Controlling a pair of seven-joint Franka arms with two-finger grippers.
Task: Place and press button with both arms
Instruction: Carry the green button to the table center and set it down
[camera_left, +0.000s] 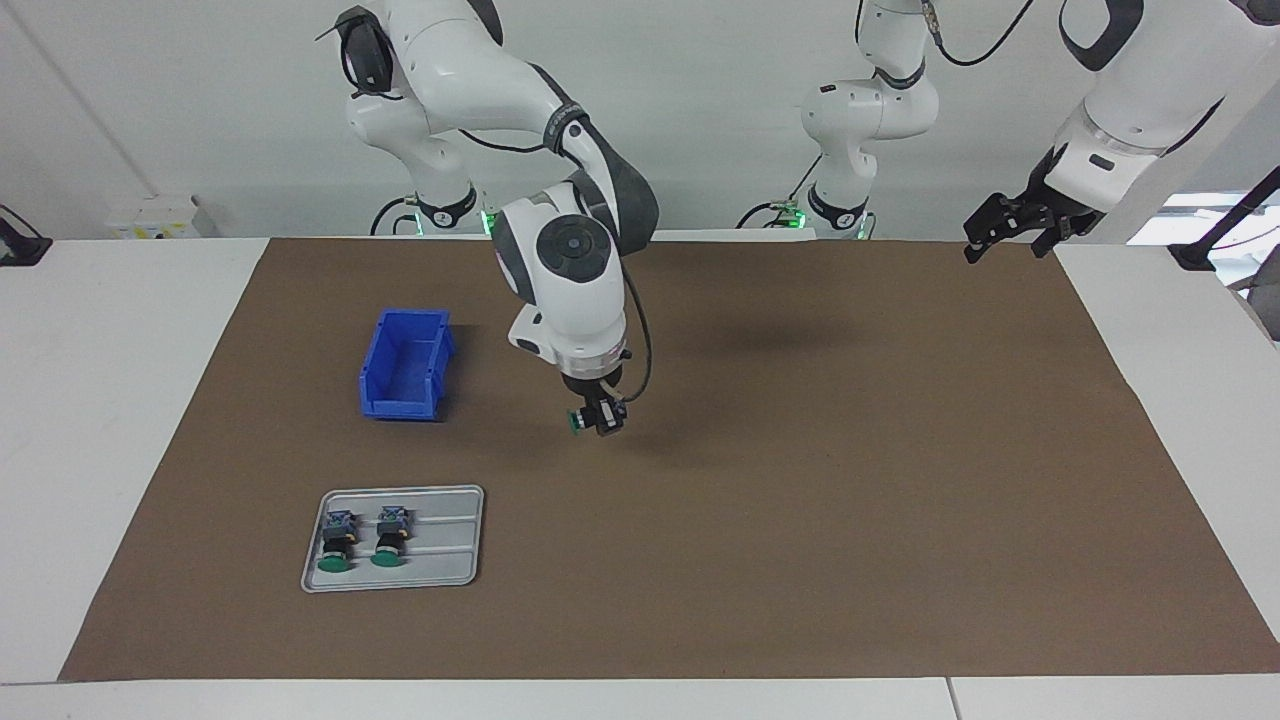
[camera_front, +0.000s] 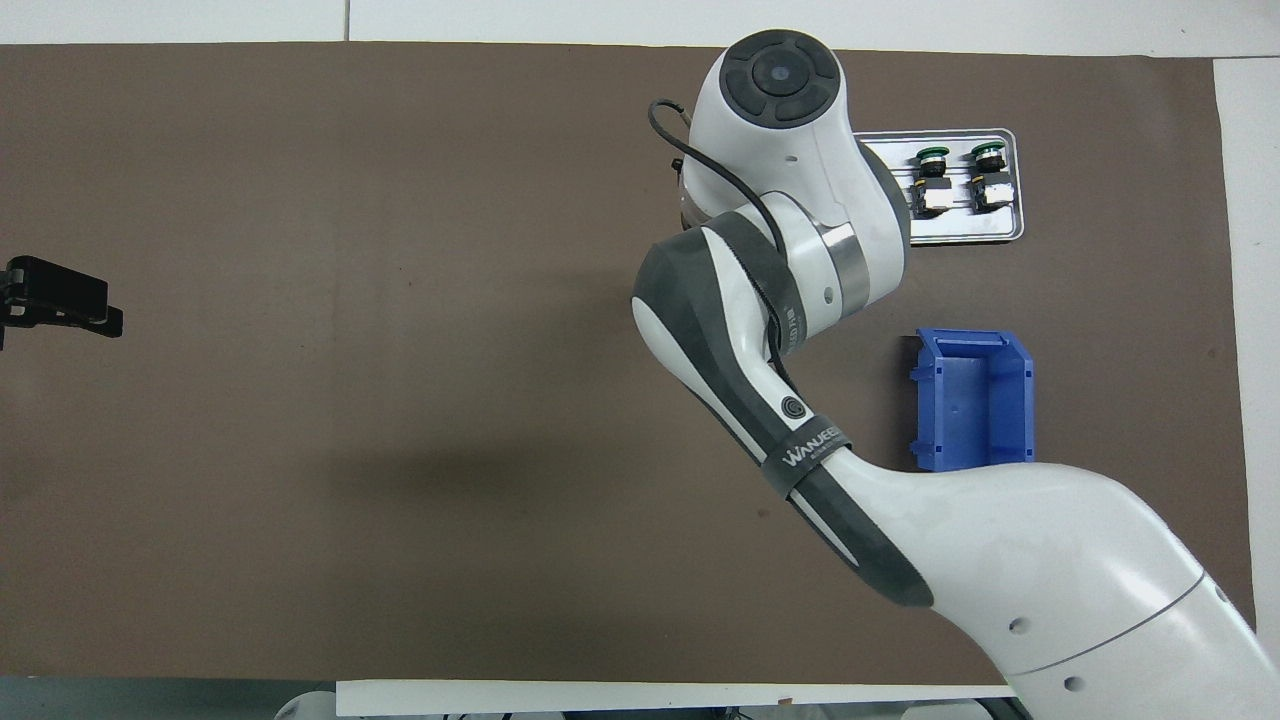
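Note:
My right gripper (camera_left: 600, 417) hangs a little above the brown mat, shut on a button (camera_left: 584, 421) whose green cap points sideways toward the right arm's end. In the overhead view the right arm's own wrist hides this gripper and its button. Two more buttons (camera_left: 335, 541) (camera_left: 389, 537) lie side by side in the grey tray (camera_left: 450, 545), green caps away from the robots; the overhead view shows the buttons (camera_front: 930, 180) (camera_front: 986, 176) in the tray (camera_front: 960, 228) too. My left gripper (camera_left: 1006, 242) waits open and empty in the air over the mat at the left arm's end, also visible as the left gripper (camera_front: 58, 300).
An empty blue bin (camera_left: 405, 366) stands on the mat (camera_left: 850, 480) nearer to the robots than the tray, and shows as the blue bin (camera_front: 972, 400) from above. White tabletop borders the mat.

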